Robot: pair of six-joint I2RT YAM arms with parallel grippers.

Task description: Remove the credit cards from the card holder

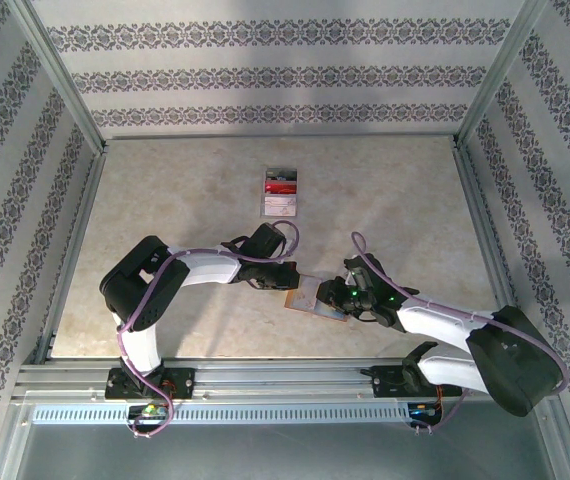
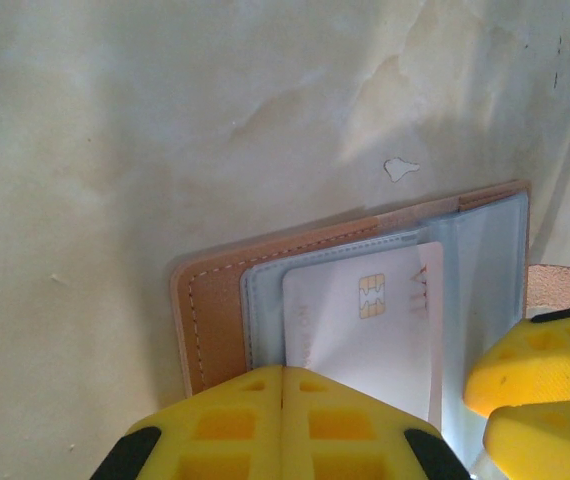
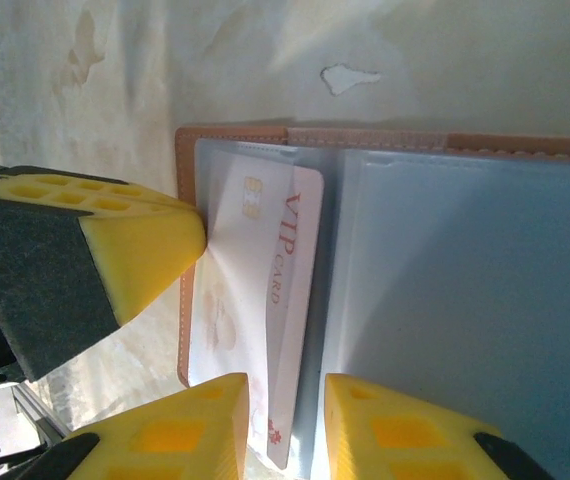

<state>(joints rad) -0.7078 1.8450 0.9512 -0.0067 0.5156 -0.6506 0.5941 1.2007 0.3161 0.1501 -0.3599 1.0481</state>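
Left claw (image 2: 283,385) shut, pinning salmon-tan bifold card holder (image 1: 310,295), lower centre overhead | right claw (image 3: 287,400) narrowly apart, astride white plastic VIP card (image 3: 255,270) edge | risk: pads likely skid off thin edge, dragging holder.

- The card holder (image 2: 210,320) has a matt salmon leather-like outside with a stitched edge; its inner pockets are smooth, sheeny, translucent grey-blue plastic.
- The credit card (image 2: 365,340) is glossy white plastic with a metallic gold chip.
- The left tool (image 2: 283,385) and right tool (image 3: 285,410) carry matt yellow moulded pads.
- The bench (image 2: 115,150) looks like smooth, pale mottled stone.
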